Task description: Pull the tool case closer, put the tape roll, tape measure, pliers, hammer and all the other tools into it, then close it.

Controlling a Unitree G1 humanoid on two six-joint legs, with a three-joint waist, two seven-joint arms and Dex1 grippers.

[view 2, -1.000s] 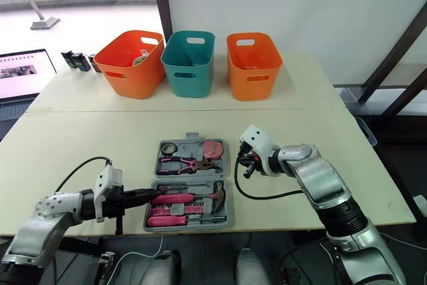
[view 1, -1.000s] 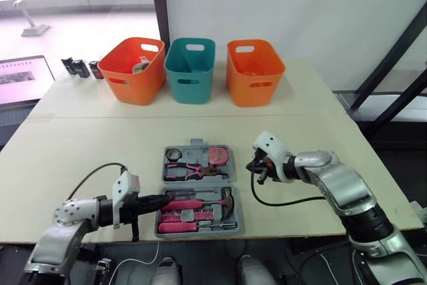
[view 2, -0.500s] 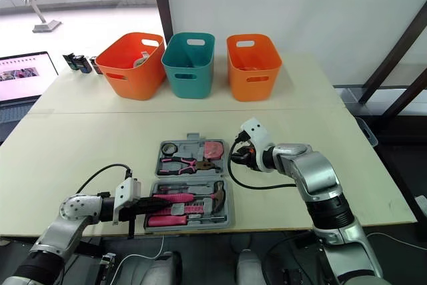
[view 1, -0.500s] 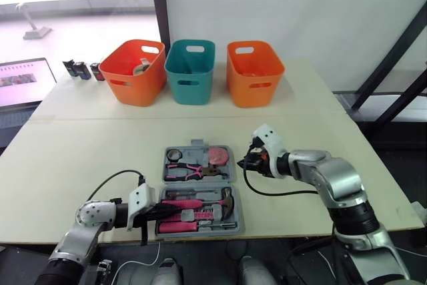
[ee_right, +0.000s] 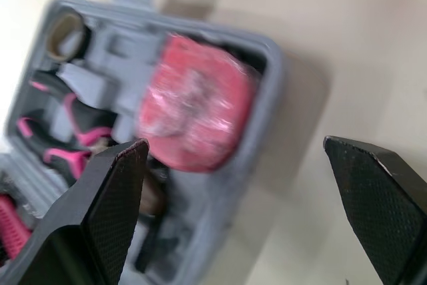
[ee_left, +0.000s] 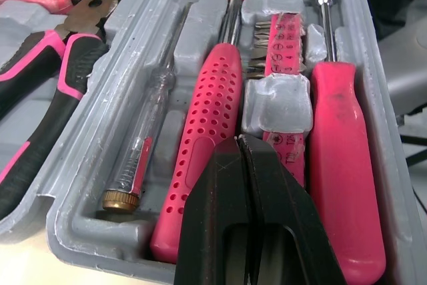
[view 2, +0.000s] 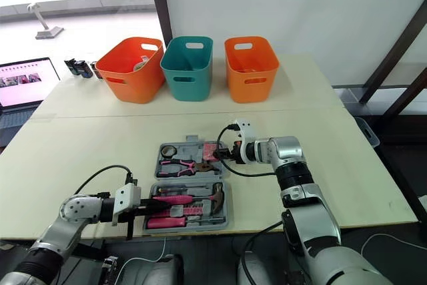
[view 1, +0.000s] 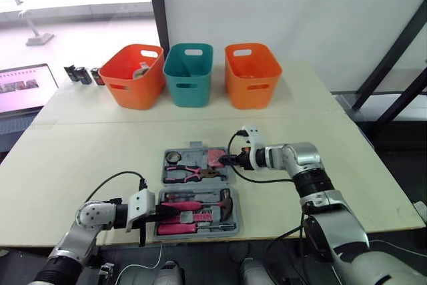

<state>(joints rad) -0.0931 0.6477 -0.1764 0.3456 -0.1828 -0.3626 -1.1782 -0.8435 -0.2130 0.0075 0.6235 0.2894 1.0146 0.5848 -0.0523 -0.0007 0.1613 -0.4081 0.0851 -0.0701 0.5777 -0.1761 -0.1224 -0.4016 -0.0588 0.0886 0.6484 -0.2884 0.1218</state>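
The grey tool case (view 1: 195, 145) lies open near the table's front edge. Its far half holds the tape roll (view 1: 173, 157), pink-handled pliers (view 1: 189, 173) and pink tape measure (view 1: 215, 157). The near half holds the hammer (view 1: 200, 203), screwdrivers and a bit strip. My left gripper (view 1: 160, 215) is shut at the case's front left corner, and in the left wrist view its tips (ee_left: 240, 141) sit just over the hammer's pink handle (ee_left: 207, 125). My right gripper (view 1: 225, 159) stands open with nothing between its fingers at the far half's right edge, facing the tape measure (ee_right: 193, 101).
An orange bin (view 1: 135, 75), a teal bin (view 1: 189, 73) and another orange bin (view 1: 251, 74) line the back of the table. Small dark items (view 1: 81, 73) sit at the back left, beside a laptop (view 1: 20, 88). The case lies close to the table's front edge.
My right gripper has opened and moved left to the case's right edge by the tape measure. My left gripper has lowered at the case's near half.
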